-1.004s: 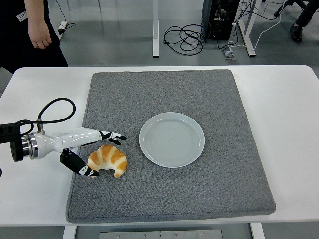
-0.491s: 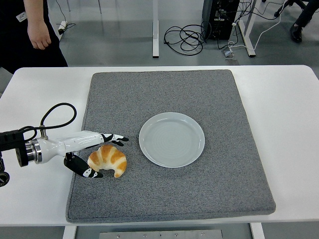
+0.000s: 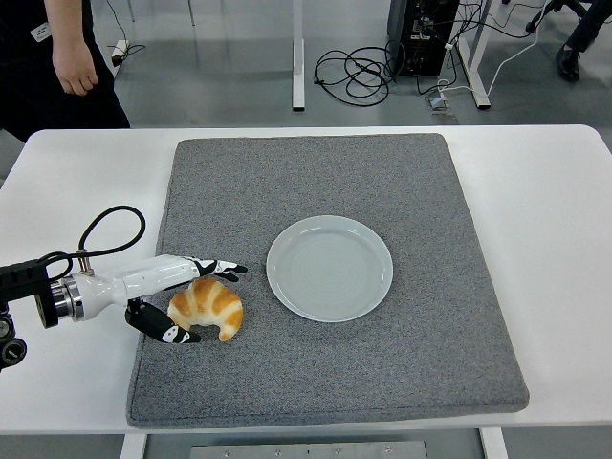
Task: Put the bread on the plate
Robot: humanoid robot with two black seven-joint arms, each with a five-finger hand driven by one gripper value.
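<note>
One left hand (image 3: pixel 182 298) is bracketing the bread (image 3: pixel 207 308) near the mat's (image 3: pixel 382 182) left edge, fingers spread; I am seeing no firm grasp. Croissant tips are pointing toward the desk's near edge, left of the plate (image 3: pixel 330 268).

We count one bread (image 3: pixel 207 306), a croissant, and one plate (image 3: pixel 330 268). Both lie on one grey mat (image 3: pixel 316 172), which covers one white table (image 3: pixel 535 191). We see one robot hand (image 3: pixel 170 295), the left, on one arm, with one black cable loop (image 3: pixel 107 229) rising from its wrist. At the top left we find one person (image 3: pixel 57 57), with one of their hands showing. On the floor beyond we count one tangle of black cables (image 3: pixel 354 69) and one dark computer tower (image 3: pixel 423 34).
</note>
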